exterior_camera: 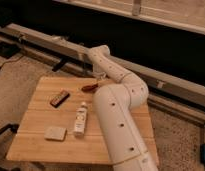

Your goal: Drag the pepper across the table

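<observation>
The pepper (89,87), small, reddish-brown and tapered, lies on the light wooden table (43,115) near its far edge, right of the middle. My gripper (99,78) is just right of and above the pepper's end, close against it and mostly hidden behind my white arm (116,115). I cannot tell whether it touches the pepper.
A dark brown flat bar (59,98) lies left of the pepper. A white bottle (81,119) lies on its side mid-table. A pale flat pad (55,132) sits near the front left. A metal rail (51,42) runs behind the table.
</observation>
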Controlling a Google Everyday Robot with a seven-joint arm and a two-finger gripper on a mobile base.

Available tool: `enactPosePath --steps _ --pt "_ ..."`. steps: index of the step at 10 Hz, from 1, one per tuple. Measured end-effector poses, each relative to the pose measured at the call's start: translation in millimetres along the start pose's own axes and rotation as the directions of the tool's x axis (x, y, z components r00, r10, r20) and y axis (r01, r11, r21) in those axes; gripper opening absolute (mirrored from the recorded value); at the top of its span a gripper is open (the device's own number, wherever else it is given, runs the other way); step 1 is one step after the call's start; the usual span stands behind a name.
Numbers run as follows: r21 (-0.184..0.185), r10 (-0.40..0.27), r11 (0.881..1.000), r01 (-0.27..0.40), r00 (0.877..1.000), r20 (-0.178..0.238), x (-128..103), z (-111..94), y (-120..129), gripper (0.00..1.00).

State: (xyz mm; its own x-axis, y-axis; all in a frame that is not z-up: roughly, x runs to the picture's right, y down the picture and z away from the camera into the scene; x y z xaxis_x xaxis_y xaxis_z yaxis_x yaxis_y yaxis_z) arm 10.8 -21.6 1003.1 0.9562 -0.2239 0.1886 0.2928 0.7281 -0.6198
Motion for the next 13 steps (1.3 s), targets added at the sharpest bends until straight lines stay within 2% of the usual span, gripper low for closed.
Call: enactPosePath --steps 3,6,9,12,13 --pt "-0.004 0.013 1.0 -0.013 1.0 -0.011 13 -2 9 0.0" --pt "-0.034 -0.079 0.996 0.078 0.997 -0.025 -7 3 21 0.0" --pt "-0.064 -0.173 0.983 0.171 0.984 -0.031 -33 9 32 0.0" --pt "-0.081 -0.26 0.963 0.257 0.965 -0.022 -59 12 39 0.0" --pt "-0.081 -0.296 0.952 0.294 0.955 -0.011 -72 11 42 0.0"
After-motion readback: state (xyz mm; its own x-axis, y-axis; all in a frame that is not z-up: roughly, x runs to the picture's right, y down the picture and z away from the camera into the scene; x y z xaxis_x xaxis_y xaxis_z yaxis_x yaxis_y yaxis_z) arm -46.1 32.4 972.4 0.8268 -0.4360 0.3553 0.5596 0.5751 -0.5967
